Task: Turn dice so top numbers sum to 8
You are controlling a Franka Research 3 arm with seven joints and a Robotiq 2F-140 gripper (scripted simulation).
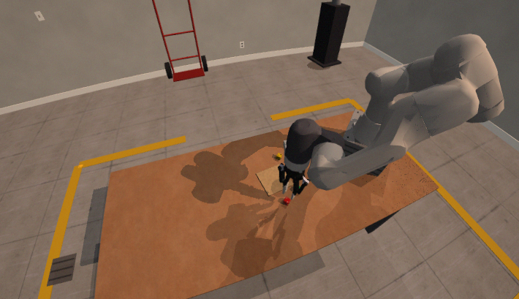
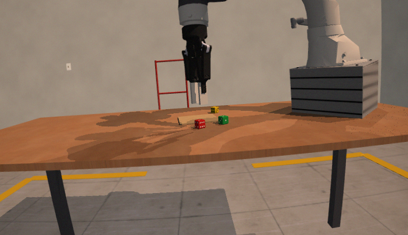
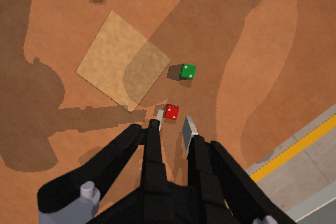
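Observation:
A tan square mat (image 1: 269, 180) (image 2: 187, 119) (image 3: 114, 55) lies flat on the wooden table. A red die (image 1: 286, 200) (image 2: 199, 123) (image 3: 172, 111) sits on the bare table just off the mat's near corner. A green die (image 2: 223, 119) (image 3: 188, 71) sits on the table beside the mat; in the top view the gripper hides it. A yellow die (image 1: 278, 156) (image 2: 214, 109) sits on the table beyond the mat's far side. My gripper (image 1: 289, 194) (image 2: 200, 100) (image 3: 173, 120) hangs well above the red die. Its fingers are narrowed to a small gap and hold nothing.
The robot's grey base block (image 2: 334, 88) stands on the table at the right. The table's front edge (image 2: 180, 160) is well away from the dice. A red hand truck (image 1: 177, 35) and a black column (image 1: 329, 31) stand by the far wall.

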